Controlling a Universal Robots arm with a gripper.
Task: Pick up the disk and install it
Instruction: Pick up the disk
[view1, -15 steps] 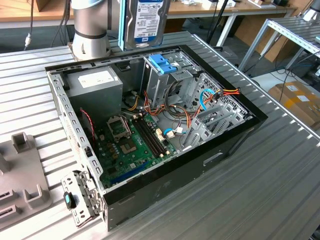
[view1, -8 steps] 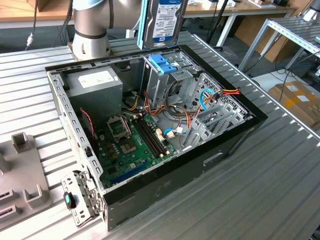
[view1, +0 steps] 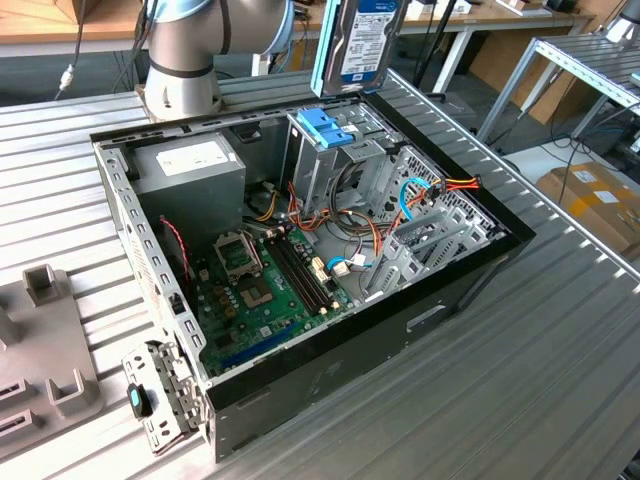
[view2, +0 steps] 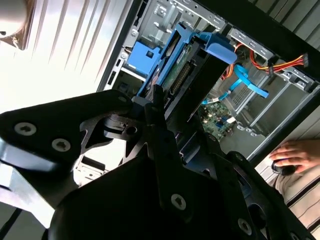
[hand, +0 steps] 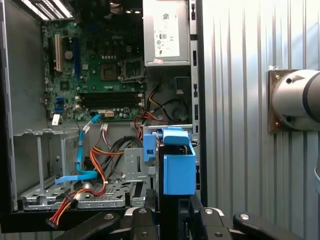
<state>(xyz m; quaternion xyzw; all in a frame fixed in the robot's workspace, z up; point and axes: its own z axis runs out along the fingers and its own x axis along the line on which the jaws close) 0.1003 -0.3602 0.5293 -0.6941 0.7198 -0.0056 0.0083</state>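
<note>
Pincer: in the first wrist view my pincer (hand: 172, 212) was clenched on the disk, one finger on each flat face.
Disk: the disk (hand: 178, 170) stood on edge in the grasp with a blue rail toward the camera. In the exterior view it (view1: 360, 38) hung upright, clear above the far side of the open case, label out.
Step in hand: I judged this to be the carry toward the bay. It wanted a firm grip, and the rails kept square to the cage slot, since a tilted disk would likely jam.
Drive cage: the drive cage (view1: 335, 165) sat just under the disk, topped by its blue bracket (view1: 325, 128). The disk touched neither.
Cables: orange and blue cables (view1: 425, 195) lay loose beside the cage. I reckoned them the likeliest snag.
Case edges: the case (view1: 130, 225) had thin sheet-metal rims all round, and the power supply (view1: 190, 170) filled the corner beside the cage.
Open room: above the case was free air. The ribbed surface (view1: 560, 380) lay open on the exterior view's right.
Further off: the arm's base (view1: 183, 60) stood behind the case, and a person's hand (view2: 295, 152) rested just outside its wall, so I wanted no wide swing.
</note>
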